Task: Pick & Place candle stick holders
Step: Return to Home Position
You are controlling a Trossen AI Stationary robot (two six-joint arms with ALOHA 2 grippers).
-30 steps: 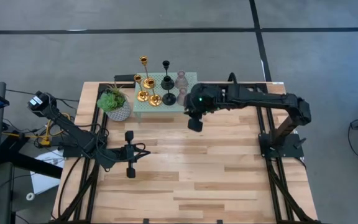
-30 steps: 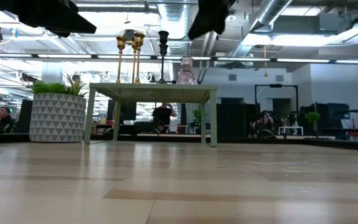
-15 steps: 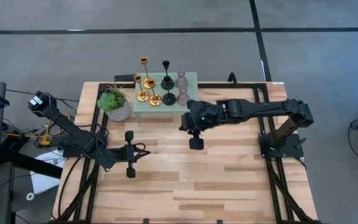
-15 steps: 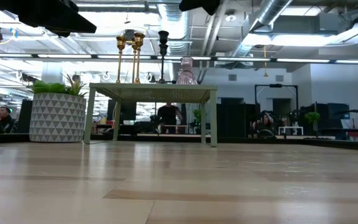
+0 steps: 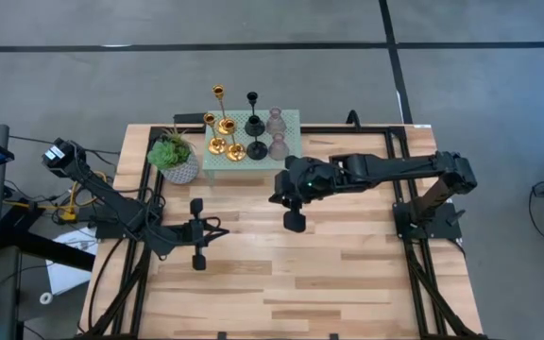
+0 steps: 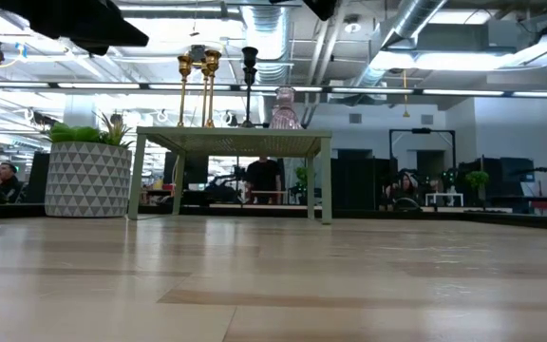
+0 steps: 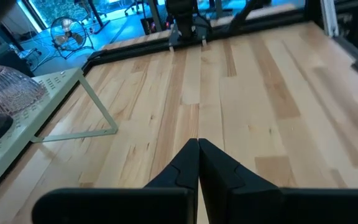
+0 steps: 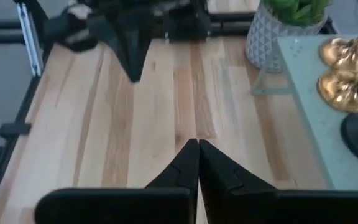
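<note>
Right gripper withdrew, closed, clear of holders.

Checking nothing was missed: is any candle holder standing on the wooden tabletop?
No, the candle stick holders all stand on the green shelf, none on the table's bare wood.

No legible text — no labels.

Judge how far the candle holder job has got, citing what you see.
Done: the gold holders, black holders and pink holders stand on the shelf; none shows on the table. In hand: nothing; the right gripper hangs shut and empty before the shelf, and the left gripper is shut too. Left: probably only parking the arms.
</note>
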